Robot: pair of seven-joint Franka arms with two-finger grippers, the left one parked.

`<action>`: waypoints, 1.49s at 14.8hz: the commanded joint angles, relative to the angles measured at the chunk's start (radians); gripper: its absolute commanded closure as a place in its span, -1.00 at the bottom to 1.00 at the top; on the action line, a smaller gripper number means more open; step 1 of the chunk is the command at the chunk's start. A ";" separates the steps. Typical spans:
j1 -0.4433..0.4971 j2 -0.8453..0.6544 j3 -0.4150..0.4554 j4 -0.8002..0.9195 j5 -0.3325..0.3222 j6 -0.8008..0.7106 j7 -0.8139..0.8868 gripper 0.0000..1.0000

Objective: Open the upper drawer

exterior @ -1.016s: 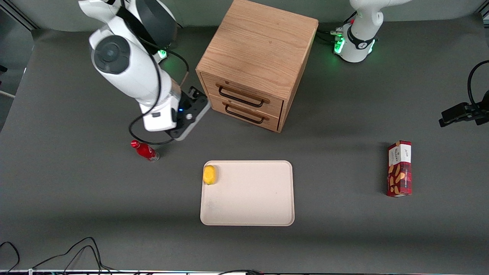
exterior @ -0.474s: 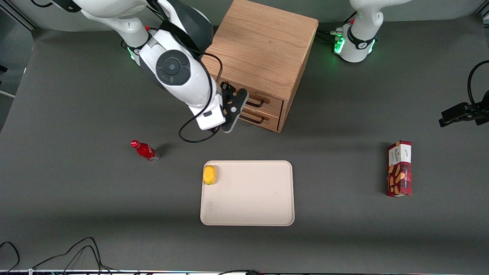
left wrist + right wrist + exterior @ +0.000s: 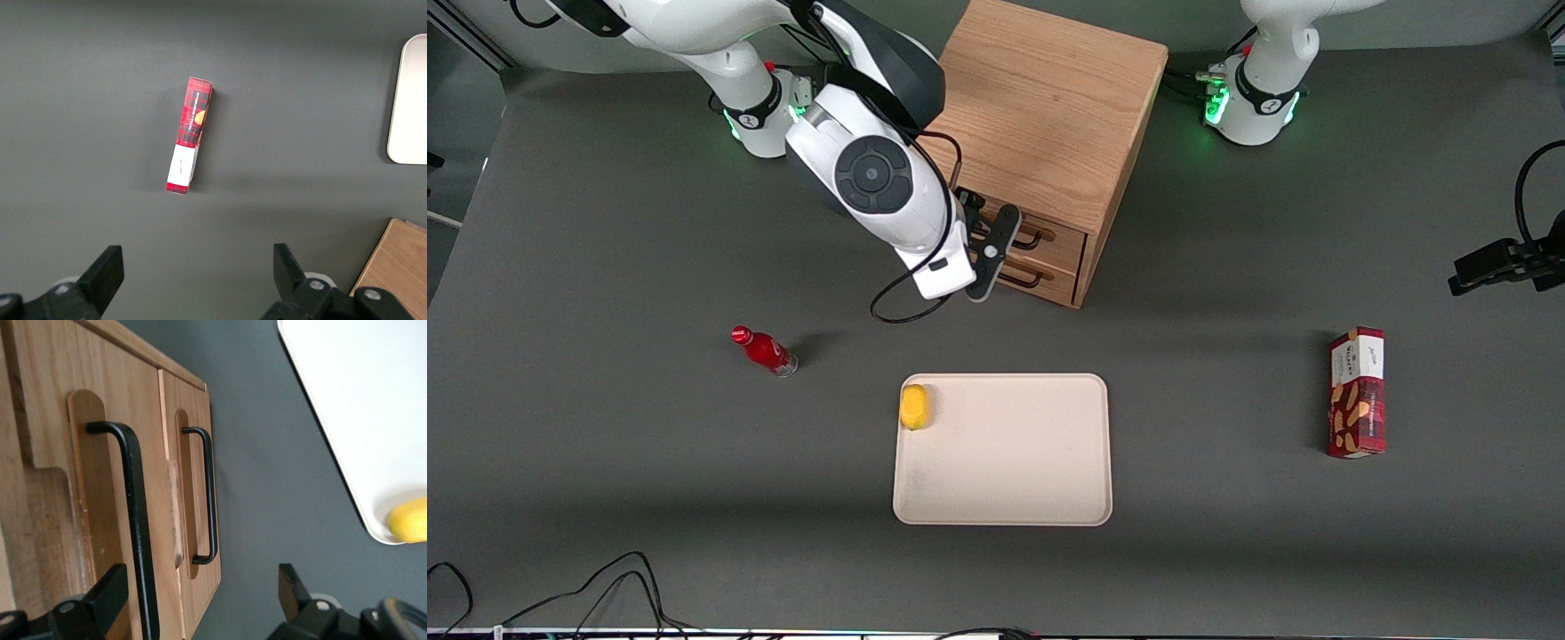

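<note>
Two drawers in oak cabinet [image 3: 1040, 116]: upper drawer [image 3: 1049, 236] shut, black handle [image 3: 133, 520] standing out from front. Gripper [image 3: 985, 233] just in front of cabinet at handle height, fingers [image 3: 103, 597] spread wide, holding nothing. Nearer camera than cabinet: beige tray [image 3: 1014, 480] holding one lemon [image 3: 914, 406].

A cream tray [image 3: 1040, 480] lies on the dark tabletop [image 3: 605, 462], with a yellow lemon [image 3: 914, 407] in one corner. A red bottle [image 3: 766, 350] lies near the working arm's end, a red snack box [image 3: 1357, 392] toward the parked arm's end.
</note>
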 commanded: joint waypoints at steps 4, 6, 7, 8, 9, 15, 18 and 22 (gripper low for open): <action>-0.003 0.004 0.014 -0.025 -0.004 0.005 -0.023 -1.00; 0.001 0.006 0.014 -0.029 -0.004 0.011 -0.023 -1.00; 0.001 0.006 0.014 -0.032 -0.003 0.021 -0.023 -1.00; 0.001 0.006 0.016 -0.042 -0.003 0.028 -0.023 -1.00; 0.000 0.006 0.014 -0.046 0.002 0.040 -0.023 -1.00; -0.002 0.033 0.016 -0.043 0.013 0.066 -0.023 -1.00; -0.005 0.050 0.017 -0.040 0.011 0.078 -0.025 -1.00; -0.014 0.064 0.017 -0.039 0.013 0.095 -0.034 -1.00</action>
